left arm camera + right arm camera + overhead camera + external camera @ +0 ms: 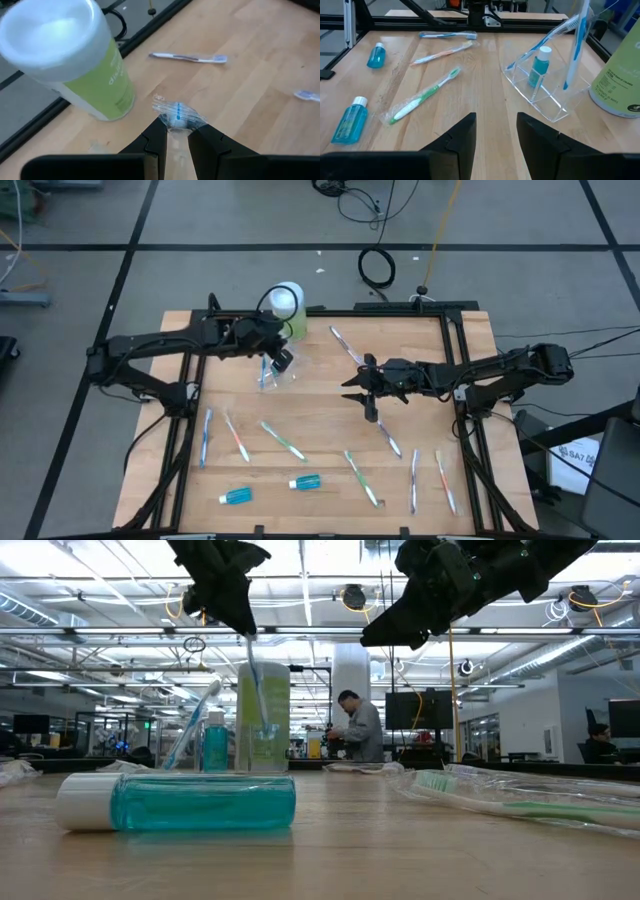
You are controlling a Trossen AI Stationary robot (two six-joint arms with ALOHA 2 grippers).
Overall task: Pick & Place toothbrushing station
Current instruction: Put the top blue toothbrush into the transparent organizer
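We counted eight brushes [283, 440] lying on the tabletop [320, 395] and two more standing in the single clear holder [545, 107], which made ten in all. We counted three blue tubes [236, 496]: two lay loose on the tabletop and one stood in the holder. We saw one green canister [285, 305].

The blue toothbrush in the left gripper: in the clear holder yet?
Partly in. The left gripper grips the blue toothbrush upright, its lower end inside the clear holder.
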